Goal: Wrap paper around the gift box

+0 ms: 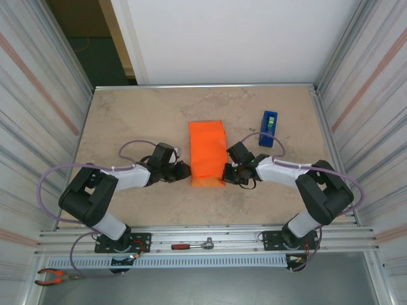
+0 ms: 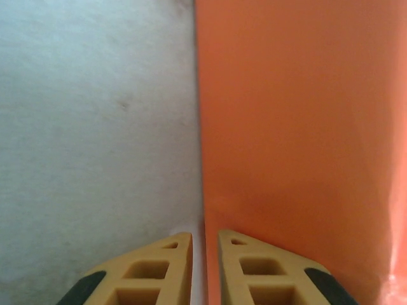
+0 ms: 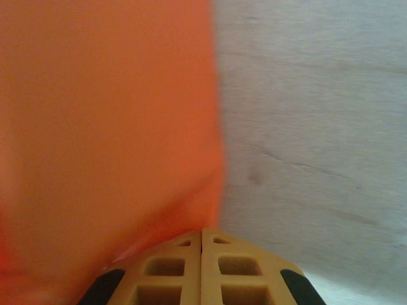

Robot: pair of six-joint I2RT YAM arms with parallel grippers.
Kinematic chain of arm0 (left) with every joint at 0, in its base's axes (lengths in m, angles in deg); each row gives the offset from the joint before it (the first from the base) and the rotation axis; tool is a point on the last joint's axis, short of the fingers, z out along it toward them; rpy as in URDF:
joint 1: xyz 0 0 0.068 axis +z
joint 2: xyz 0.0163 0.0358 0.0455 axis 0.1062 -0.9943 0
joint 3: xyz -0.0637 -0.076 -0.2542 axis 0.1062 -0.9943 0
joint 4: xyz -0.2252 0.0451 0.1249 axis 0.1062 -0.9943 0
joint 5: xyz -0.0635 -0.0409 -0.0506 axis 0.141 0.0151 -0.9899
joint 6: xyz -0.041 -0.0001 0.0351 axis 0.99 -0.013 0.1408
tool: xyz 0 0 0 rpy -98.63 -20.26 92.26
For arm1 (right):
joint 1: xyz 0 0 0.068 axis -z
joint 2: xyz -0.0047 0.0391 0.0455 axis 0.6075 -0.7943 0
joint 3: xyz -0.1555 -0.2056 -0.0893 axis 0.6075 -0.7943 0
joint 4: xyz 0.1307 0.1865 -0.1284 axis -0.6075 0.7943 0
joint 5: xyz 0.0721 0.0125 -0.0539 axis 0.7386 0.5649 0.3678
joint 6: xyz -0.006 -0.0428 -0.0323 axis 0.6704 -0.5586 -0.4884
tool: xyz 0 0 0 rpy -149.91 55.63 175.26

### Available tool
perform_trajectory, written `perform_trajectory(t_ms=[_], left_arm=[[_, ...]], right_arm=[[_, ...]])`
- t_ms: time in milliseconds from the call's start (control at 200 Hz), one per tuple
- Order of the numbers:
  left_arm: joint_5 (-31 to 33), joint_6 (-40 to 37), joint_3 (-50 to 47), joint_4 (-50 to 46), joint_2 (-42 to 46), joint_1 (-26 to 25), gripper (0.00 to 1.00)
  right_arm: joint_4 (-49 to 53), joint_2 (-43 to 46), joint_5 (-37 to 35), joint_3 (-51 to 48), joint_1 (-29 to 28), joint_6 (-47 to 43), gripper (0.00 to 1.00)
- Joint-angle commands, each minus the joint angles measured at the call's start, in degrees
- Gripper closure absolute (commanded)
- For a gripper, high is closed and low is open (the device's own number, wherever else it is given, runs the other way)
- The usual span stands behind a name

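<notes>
Paper: bright orange thin paper sheet (image 1: 206,152) sat folded up mid-way across the beige table (image 1: 140,121).
Handling: looked light, floppy and easily torn; a side edge seemed the place to pinch it.
Left gripper (image 2: 205,236): fingers almost together at the left edge; whether they held it was unclear.
Right gripper (image 3: 202,232): clenched tight at the right edge.

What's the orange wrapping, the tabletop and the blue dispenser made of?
The paper: thin matte sheet, judging by its crisp folded edges. The tabletop: mottled beige stone or laminate, dull finish; can't tell which. The tape dispenser: probably hard blue plastic, uniform colour.
</notes>
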Motion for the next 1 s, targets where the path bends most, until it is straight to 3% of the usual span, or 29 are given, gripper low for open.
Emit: perform_trajectory(t_ms=[0, 150, 286, 416, 496, 717, 997], left_arm=[[1.35, -0.19, -0.94, 2.81, 1.26, -0.98, 0.82], [4.16, -0.87, -1.47, 0.67, 2.72, -0.87, 0.79], [8.62, -2.19, -1.2, -4.96, 7.19, -0.2, 0.67], [11.99, -3.7, -0.61, -8.58, 12.35, 1.34, 0.39], [12.48, -3.89, -0.2, -9.08, 15.12, 2.47, 0.22], [13.08, -4.05, 1.07, -8.03, 20.06, 2.66, 0.04], [8.74, -9.14, 7.13, -13.46, 16.11, -0.3, 0.02]], right_arm=[[-0.27, -0.63, -0.28, 1.48, -0.15, 1.01, 0.97], [2.75, 0.95, -0.73, 0.95, 1.77, -1.18, 0.98], [6.44, 5.6, -1.29, -1.77, 6.07, -2.99, 0.94], [9.66, 12.4, -2.06, -3.64, 10.37, -4.72, 0.44], [10.77, 16.75, -1.87, -3.63, 12.2, -5.7, 0.01], [8.77, 24.71, -2.27, -1.86, 12.91, -5.86, 0.02], [2.65, 16.62, 8.81, 1.08, 12.44, -5.48, 0.02]])
